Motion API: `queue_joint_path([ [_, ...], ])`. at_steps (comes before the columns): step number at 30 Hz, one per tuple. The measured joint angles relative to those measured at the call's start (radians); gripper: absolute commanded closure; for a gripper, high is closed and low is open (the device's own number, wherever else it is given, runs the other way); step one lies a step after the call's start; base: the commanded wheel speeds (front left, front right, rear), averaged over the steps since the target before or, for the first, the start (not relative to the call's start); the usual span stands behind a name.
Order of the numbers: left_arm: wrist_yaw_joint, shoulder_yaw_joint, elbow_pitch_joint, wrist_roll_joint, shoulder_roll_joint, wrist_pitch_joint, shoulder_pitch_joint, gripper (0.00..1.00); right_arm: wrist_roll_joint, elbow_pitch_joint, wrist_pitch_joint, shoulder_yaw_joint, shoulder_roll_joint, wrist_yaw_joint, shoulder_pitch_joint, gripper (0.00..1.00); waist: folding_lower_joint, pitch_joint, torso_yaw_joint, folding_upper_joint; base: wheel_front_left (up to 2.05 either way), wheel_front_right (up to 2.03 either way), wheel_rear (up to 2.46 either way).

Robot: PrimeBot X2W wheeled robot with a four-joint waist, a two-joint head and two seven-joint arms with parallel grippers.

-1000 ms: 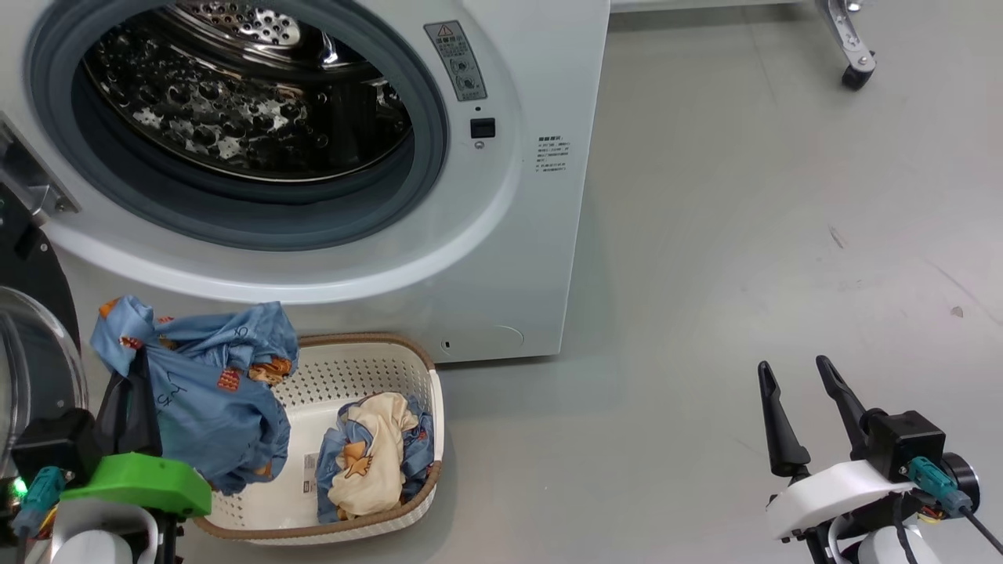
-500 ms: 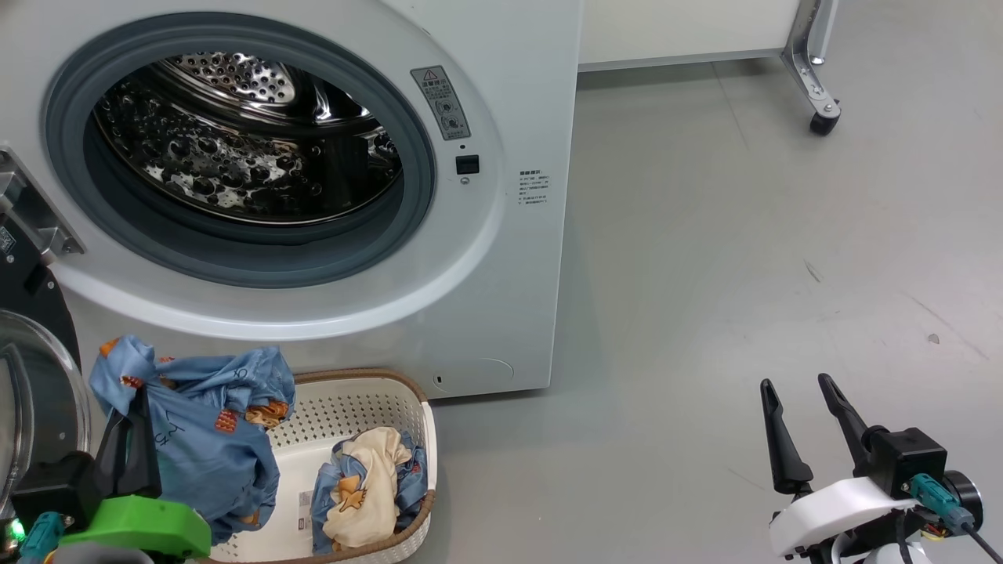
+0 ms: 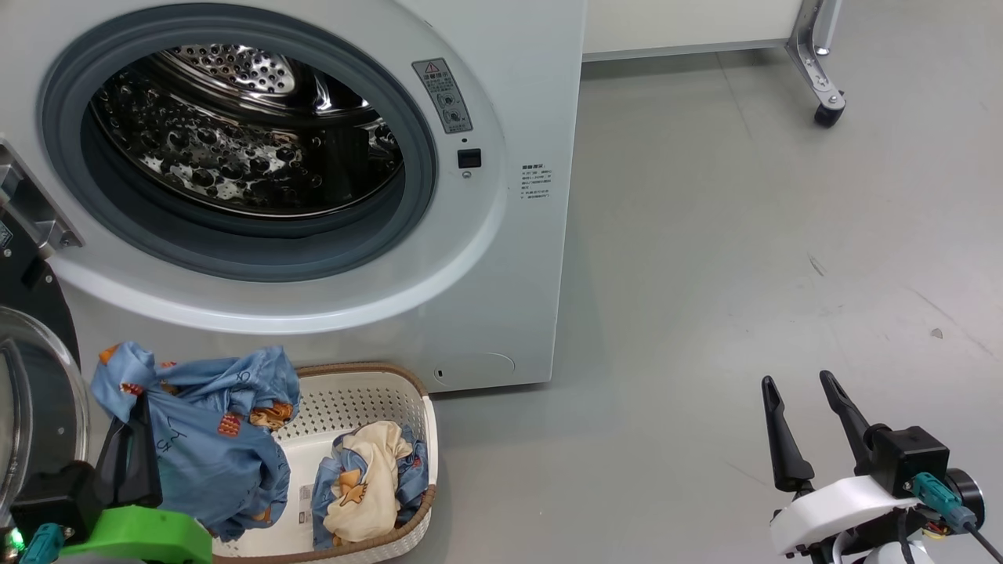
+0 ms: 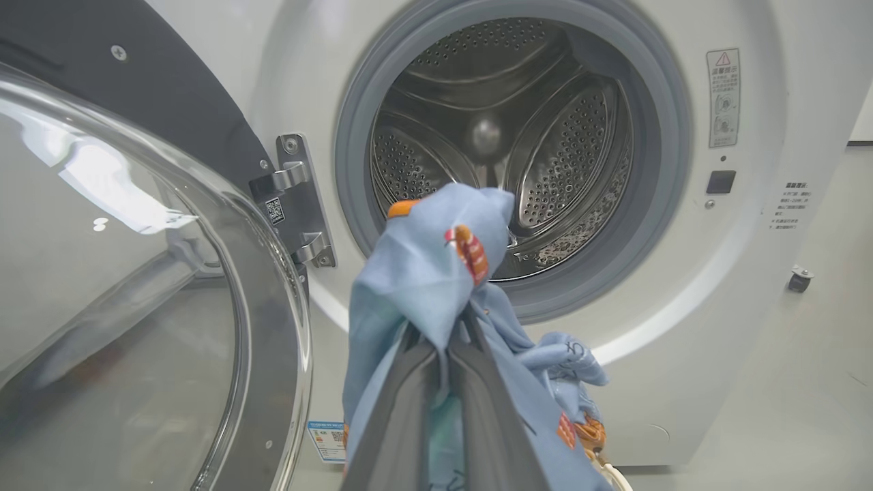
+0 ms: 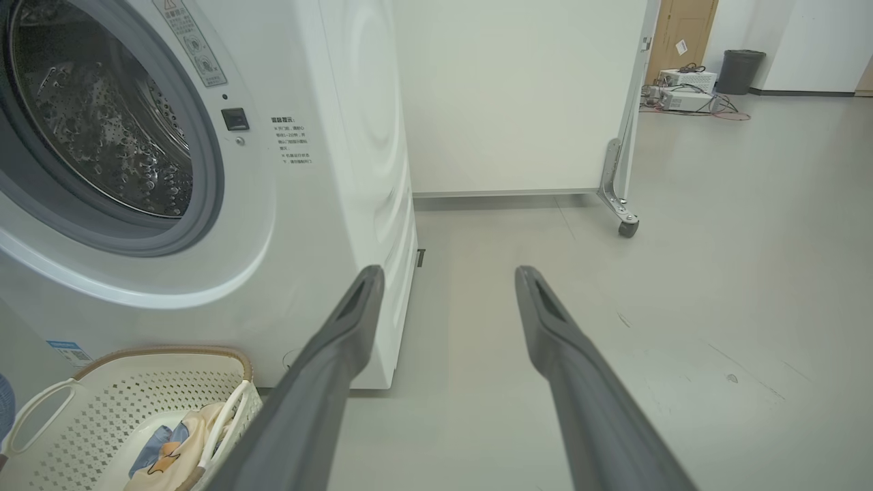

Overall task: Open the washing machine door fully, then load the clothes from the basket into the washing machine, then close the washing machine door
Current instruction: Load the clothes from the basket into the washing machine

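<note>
Left wrist view: the washer [image 4: 682, 307] stands ahead of my left gripper [image 4: 443, 341], with its drum [image 4: 498, 136] gaping straight beyond my fingertips. The door [image 4: 136, 273] is swung out wide to the left of those jaws. Its glass bowl is close beside me, its hinge [image 4: 297, 198] sits between bowl and drum, and its outer edge is cut off by the frame.

In the head view the basket [image 3: 368, 384] sits on the floor [image 3: 705, 274] at the washer's foot, just right of my left jaws and well left of my right gripper [image 3: 797, 381]. Its near end is cut off at the bottom edge.

My left jaws are clenched on a blue garment [image 4: 423, 273]. It bunches over the fingertips and hangs down both sides, so it hides the tips and, from the head, the basket's left end. A second bundle [image 3: 364, 489], blue wrapped round cream, lies in the basket's right part, below and right of my left jaws. I cannot tell how many pieces it holds.

My right jaws stand spread wide and grip nothing, over floor well right of the washer.
</note>
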Motion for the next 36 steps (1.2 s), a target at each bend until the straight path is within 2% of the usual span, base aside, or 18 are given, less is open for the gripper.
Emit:
queue_joint_path([
  [17, 0.000, -0.002, -0.035, 0.002, -0.006, 0.000, 0.007, 1.00, 0.004, -0.021, 0.000, -0.002, -0.001, 0.000, 0.000, 0.00, 0.0000, 0.032, 0.001, 0.0000, 0.00, 0.00, 0.00],
  [29, -0.001, -0.013, -0.054, 0.002, -0.017, 0.000, -0.001, 1.00, 0.007, -0.039, 0.000, -0.007, -0.003, 0.000, -0.004, 0.00, 0.0000, 0.102, 0.000, 0.0000, 0.00, 0.00, 0.00],
  [36, -0.003, -0.013, -0.055, -0.001, -0.019, 0.000, -0.061, 1.00, 0.007, -0.046, 0.000, 0.001, -0.004, 0.000, -0.015, 0.00, 0.0001, 0.151, -0.005, 0.0000, 0.00, 0.00, 0.00],
])
